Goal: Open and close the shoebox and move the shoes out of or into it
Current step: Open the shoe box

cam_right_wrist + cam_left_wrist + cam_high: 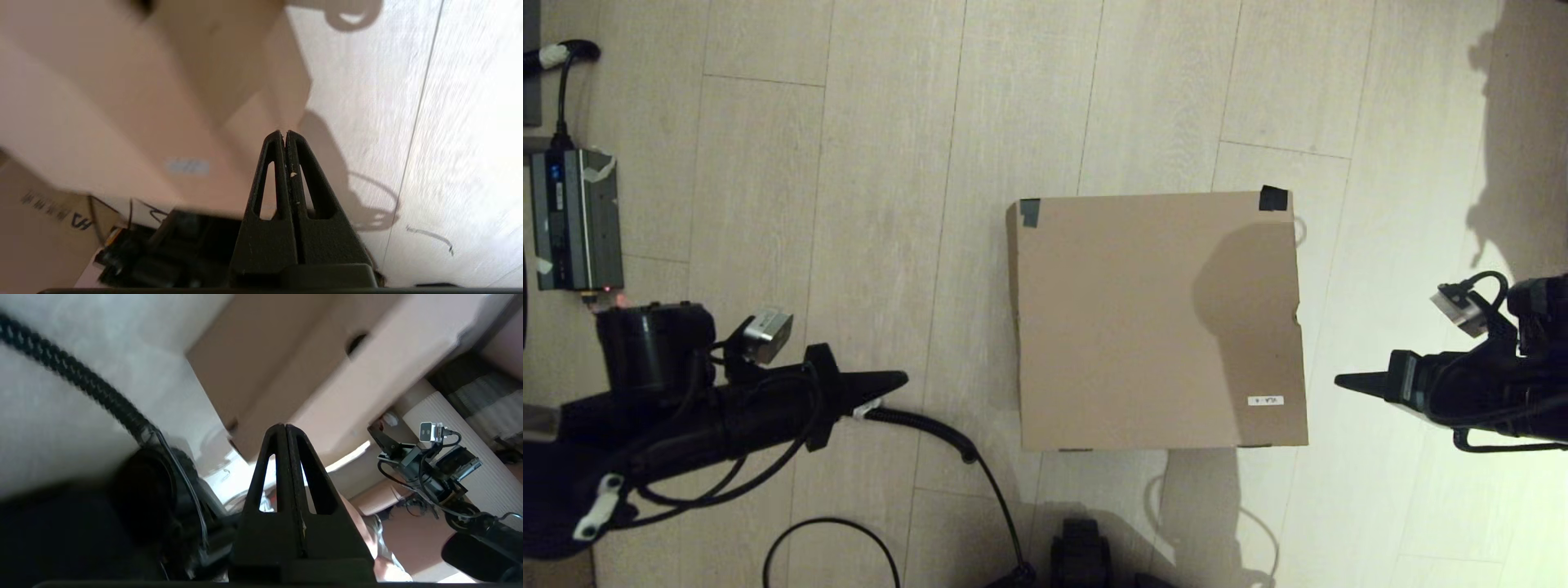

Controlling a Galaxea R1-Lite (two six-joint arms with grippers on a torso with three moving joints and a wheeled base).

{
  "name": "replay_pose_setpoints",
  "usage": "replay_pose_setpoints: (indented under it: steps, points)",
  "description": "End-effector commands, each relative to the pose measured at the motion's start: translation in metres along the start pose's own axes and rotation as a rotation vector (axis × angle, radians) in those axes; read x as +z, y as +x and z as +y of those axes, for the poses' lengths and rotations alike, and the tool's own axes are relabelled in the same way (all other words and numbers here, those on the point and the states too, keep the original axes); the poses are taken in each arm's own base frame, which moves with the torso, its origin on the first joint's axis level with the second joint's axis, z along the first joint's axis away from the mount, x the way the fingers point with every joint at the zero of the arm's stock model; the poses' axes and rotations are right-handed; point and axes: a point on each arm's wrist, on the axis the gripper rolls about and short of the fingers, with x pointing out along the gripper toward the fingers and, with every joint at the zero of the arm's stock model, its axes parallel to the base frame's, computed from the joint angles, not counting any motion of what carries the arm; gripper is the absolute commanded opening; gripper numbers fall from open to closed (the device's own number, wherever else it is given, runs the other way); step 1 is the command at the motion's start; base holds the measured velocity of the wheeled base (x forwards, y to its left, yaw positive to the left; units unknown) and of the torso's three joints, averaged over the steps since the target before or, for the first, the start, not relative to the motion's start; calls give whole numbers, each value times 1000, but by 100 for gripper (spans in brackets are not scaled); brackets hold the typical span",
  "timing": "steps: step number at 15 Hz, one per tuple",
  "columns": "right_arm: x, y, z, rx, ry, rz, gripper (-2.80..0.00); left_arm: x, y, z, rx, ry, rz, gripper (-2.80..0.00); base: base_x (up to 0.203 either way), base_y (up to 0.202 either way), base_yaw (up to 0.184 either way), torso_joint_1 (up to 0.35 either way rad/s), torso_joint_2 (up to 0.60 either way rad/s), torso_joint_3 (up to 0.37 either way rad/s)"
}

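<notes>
The shoebox [1156, 318] lies on the floor in the middle of the head view, lid down, with dark tape at its two far corners and a small white label near the front right. The shoes are hidden. My left gripper [900, 378] is shut and empty, pointing at the box's left side from a short distance. My right gripper [1342, 380] is shut and empty, its tip just off the box's right side. The left wrist view has the shoebox [310, 375] beyond the closed left gripper [284, 426]. In the right wrist view, the shoebox [122, 102] lies past the right gripper [284, 133].
A grey electronic unit [574, 220] with a cable sits on the floor at far left. Black cables [947, 441] trail across the floor by my left arm. My base [1082, 551] is at the front centre. Pale wood floor surrounds the box.
</notes>
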Motion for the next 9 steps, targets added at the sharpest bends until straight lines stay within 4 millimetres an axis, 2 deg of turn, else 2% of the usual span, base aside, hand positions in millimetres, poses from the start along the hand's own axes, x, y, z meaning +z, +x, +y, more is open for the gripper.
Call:
replay_pose_setpoints:
  steps: [1,5,9]
  points:
    - [0,21,-16,-18,34,44,-280,-2,19,17,29,-39,47,-280,0,0,0,0,0,0]
    - [2,50,-31,41,37,62,-280,3,37,7,-5,-28,65,-280,0,0,0,0,0,0]
    - [-1,74,-46,221,22,60,-280,-2,31,8,4,-36,67,-280,0,0,0,0,0,0]
